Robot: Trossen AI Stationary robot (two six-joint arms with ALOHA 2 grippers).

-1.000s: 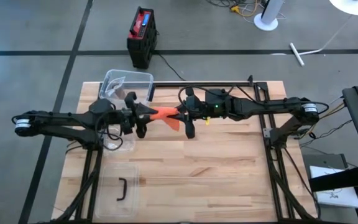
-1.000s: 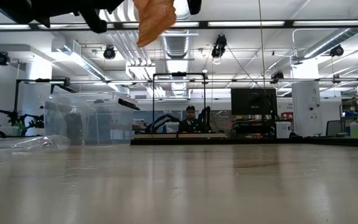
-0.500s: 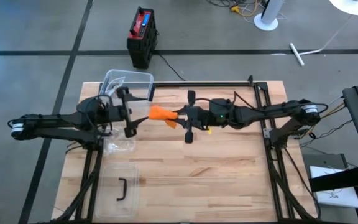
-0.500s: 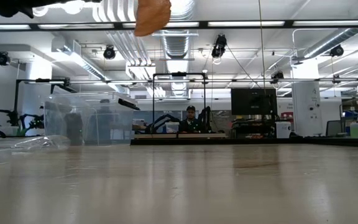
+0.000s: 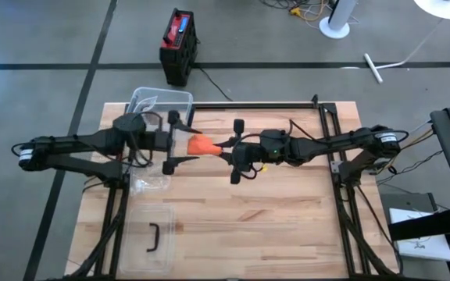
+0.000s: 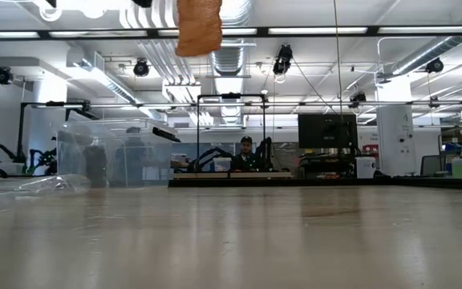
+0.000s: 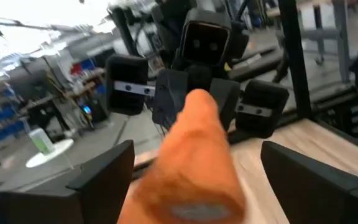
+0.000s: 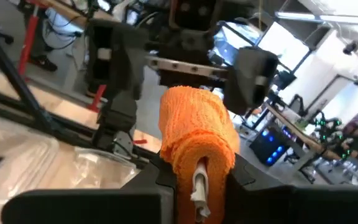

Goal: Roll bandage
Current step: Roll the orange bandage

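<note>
Bandage (image 5: 202, 145) roll's pinched in the right gripper (image 5: 226, 145) mid-air; left gripper (image 5: 180, 143) gapes wide facing it, clear bin (image 5: 159, 104) behind.

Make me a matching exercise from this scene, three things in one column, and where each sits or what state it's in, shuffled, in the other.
1. orange bandage
2. left claw
3. clear bin

A. open, fingers spread either side of the roll
B. at the table's far left corner
C. held above the table in the right claw

Pairs: 1-C, 2-A, 3-B
</note>
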